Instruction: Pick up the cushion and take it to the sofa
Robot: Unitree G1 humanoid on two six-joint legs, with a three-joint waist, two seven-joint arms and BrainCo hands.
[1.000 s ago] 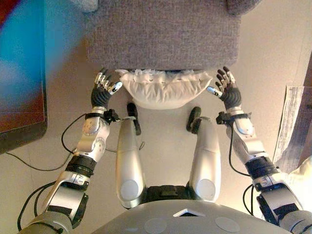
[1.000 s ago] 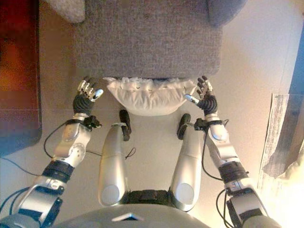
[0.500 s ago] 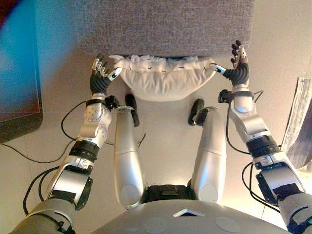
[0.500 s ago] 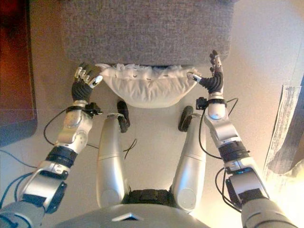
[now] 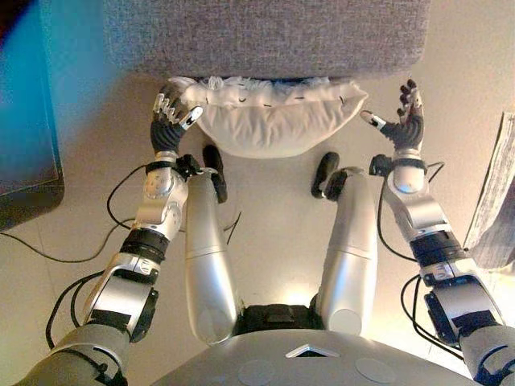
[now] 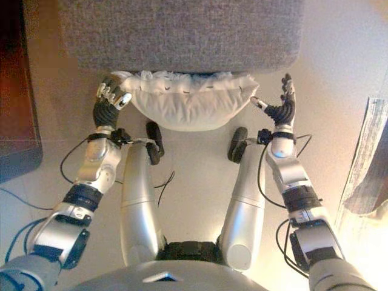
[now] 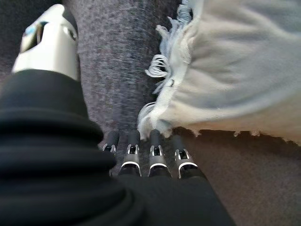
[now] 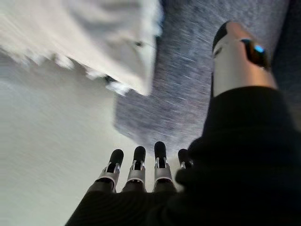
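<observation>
The white fringed cushion [image 5: 273, 121] lies on the floor against the front of the grey sofa [image 5: 265, 36]. My left hand [image 5: 167, 127] is open at the cushion's left corner, its fingers [image 7: 157, 155] straight and just touching the fringe of the cushion [image 7: 235, 70]. My right hand [image 5: 405, 129] is open with spread fingers, a short way to the right of the cushion's right corner and not touching it. The right wrist view shows that corner of the cushion [image 8: 94, 33] in front of the sofa [image 8: 188, 70], beyond the fingertips.
A dark piece of furniture [image 5: 24, 104] stands on the floor to the left. A pale sheet [image 5: 495, 201] lies at the right edge. Beige floor [image 5: 273, 217] lies between me and the sofa.
The whole view has shifted. My right hand has moved off the cushion's right corner, out to the right. My left hand stays at the left corner.
</observation>
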